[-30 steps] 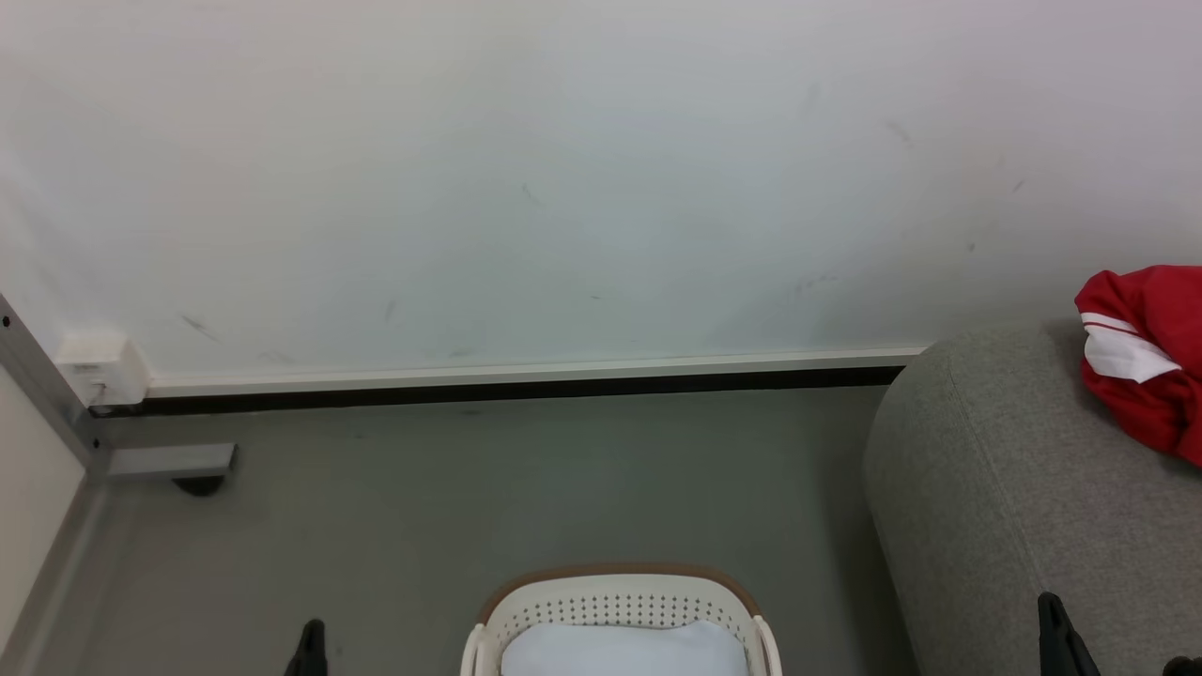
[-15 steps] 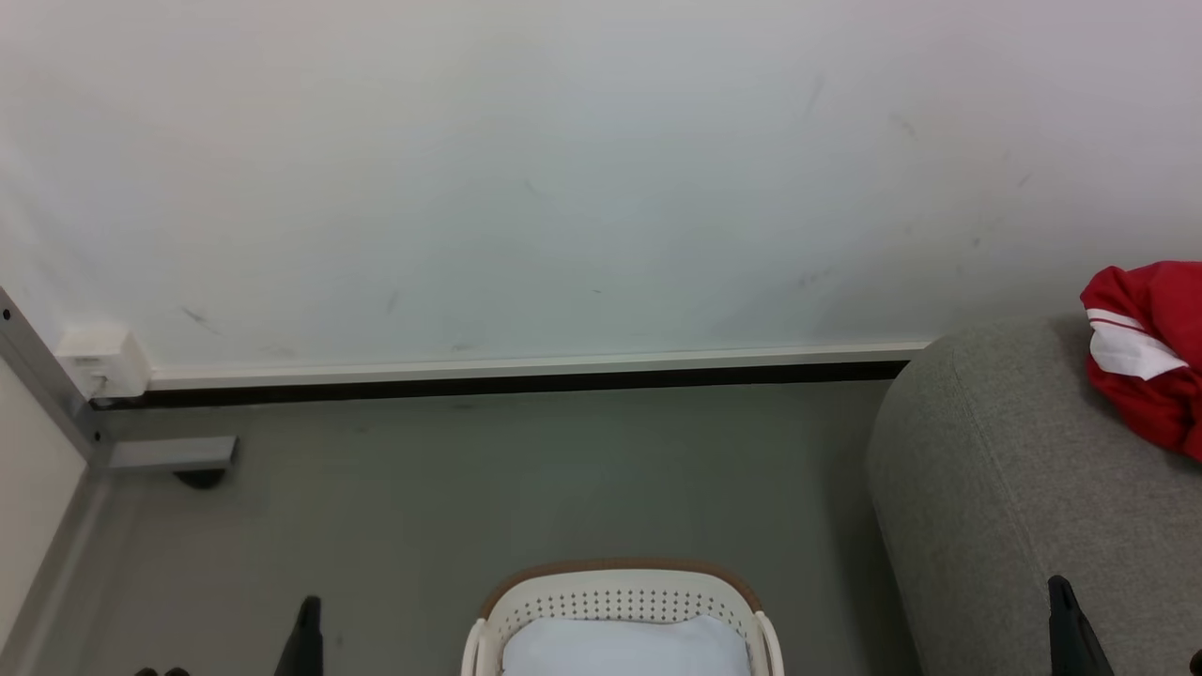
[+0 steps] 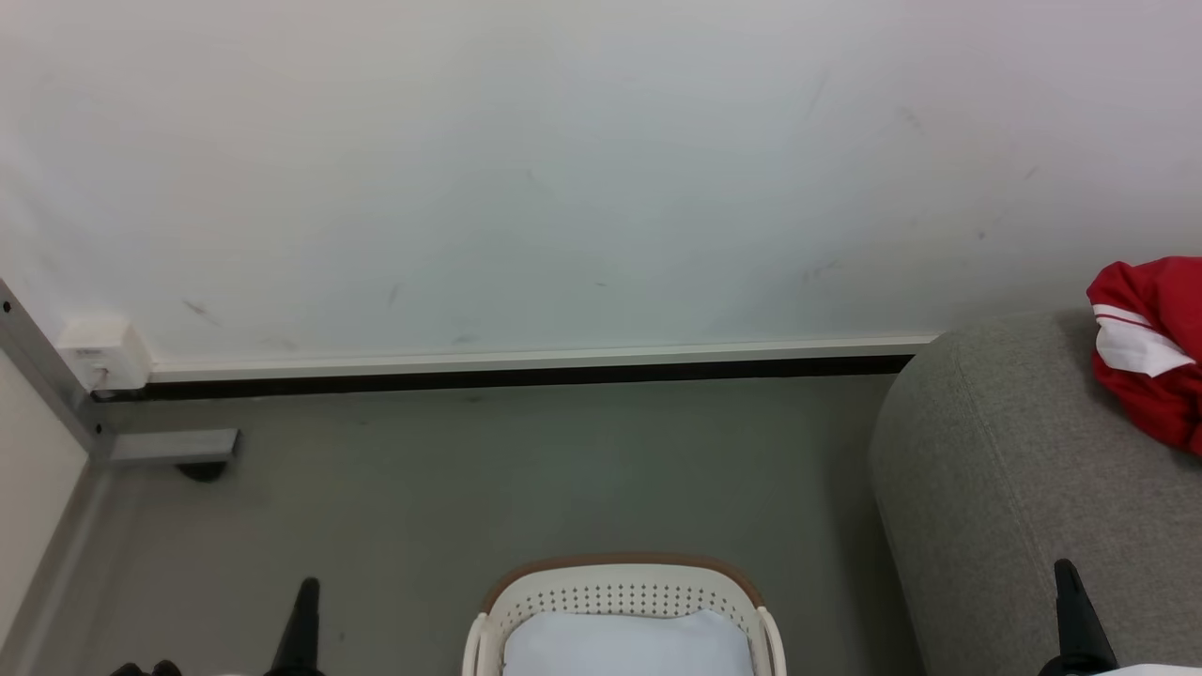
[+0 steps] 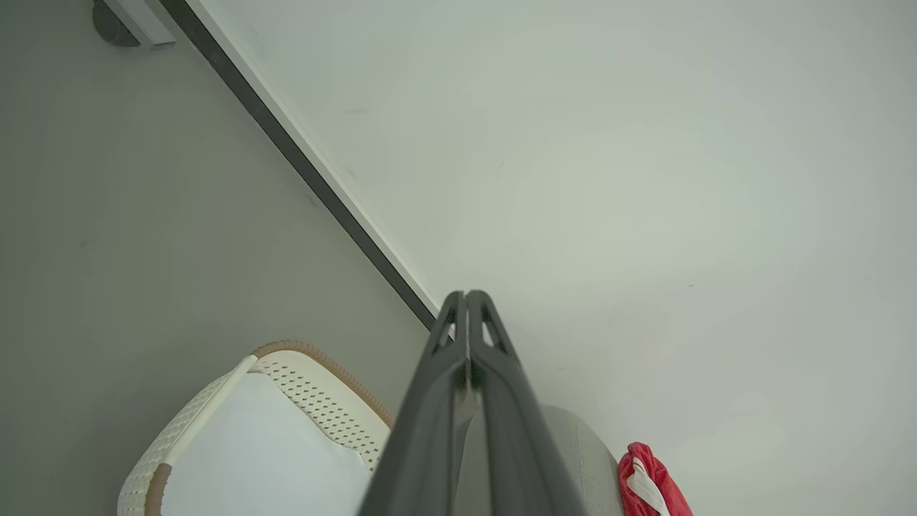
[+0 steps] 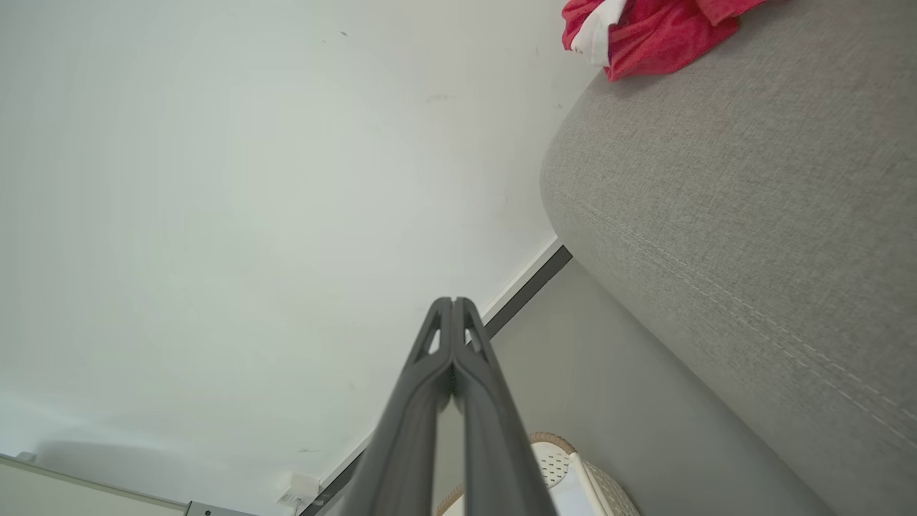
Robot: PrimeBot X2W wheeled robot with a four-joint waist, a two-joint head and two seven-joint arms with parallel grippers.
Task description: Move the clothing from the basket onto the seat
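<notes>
Red fabric with white bands: the clothing (image 3: 1150, 352), one bunched heap lying on top of the seat (image 3: 995, 488) at the far right of the head view, partly cut off by the frame edge. The right wrist view shows it near the seat's rounded end, close to the wall (image 3: 563, 188).

Light grey woven upholstery: the seat has a bulky rounded edge and a stitched seam along its side. It stands on the floor (image 3: 470, 488) to the right of the basket (image 3: 620, 573), apart from it.

White perforated plastic, brown rim, rounded corners: the basket stands on the floor at the bottom centre of the head view, between the two grippers. Contents: a pale blue-white pad (image 3: 627, 643) lying flat inside.

Dark-fingered left gripper (image 3: 307, 590): its tip shows at the lower left of the head view, over the floor to the left of the basket. In the left wrist view the jaws are pressed together, tips meeting, empty.

Dark-fingered right gripper (image 3: 1064, 568): its tip shows at the lower right of the head view, against the seat's side. In the right wrist view the jaws are closed tip to tip, gripping nothing.

Surroundings: grey floor; white wall with faint scuffs; dark skirting (image 3: 526, 378) under a pale trim; a small white box (image 3: 103, 355) at the wall's foot on the left; a grey metal bar (image 3: 169, 446) just below it.
</notes>
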